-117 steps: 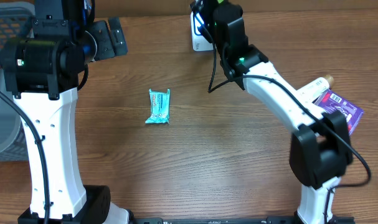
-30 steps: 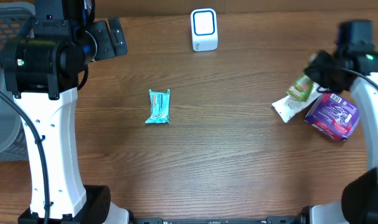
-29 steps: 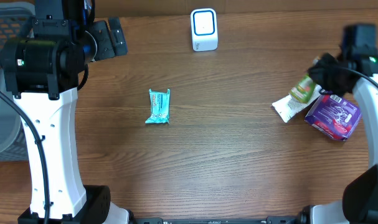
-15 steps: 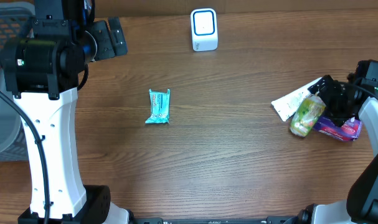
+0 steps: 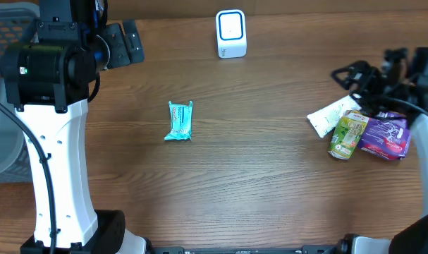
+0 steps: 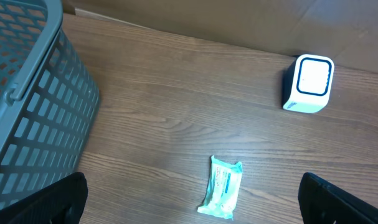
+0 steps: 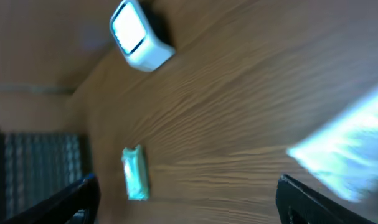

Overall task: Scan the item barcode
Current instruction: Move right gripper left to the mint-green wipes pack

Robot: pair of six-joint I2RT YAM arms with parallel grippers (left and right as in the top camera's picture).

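While both arms hang over it, counter [image 5: 256, 183]: brown wood-grain surface, seen from overhead.
Scanner: small white box with a blue-rimmed face [image 5: 231, 33], standing at the counter's 12 o'clock edge, well apart from everything else.
Item by the right arm: green printed drink pouch [image 5: 346, 134], lying at the counter's 3 o'clock side with its long axis tilted from 1 to 7 o'clock.
Neighbours of the pouch: a white capped tube touches it at its 10 o'clock; a purple foil packet [image 5: 386, 134] touches it at its 3 o'clock.
Right claw [image 5: 358, 83]: black, at the pouch's 12 o'clock and clear of it. In the blurred wrist view its two fingers sit at the bottom corners, spread wide, with only the counter and the teal packet lying on it seen between them, so it grips nothing. It does not touch the white tube's upper end.
Other item: teal crinkled wrapper packet [image 5: 179, 121], lying flat toward 9 o'clock of the counter's centre, on its own.
Left claw [image 5: 123, 42]: at the counter's 11 o'clock, fingers spread wide and empty.
Basket: grey plastic mesh basket [image 6: 27, 118], at the counter's 9 o'clock edge, beside the left arm.
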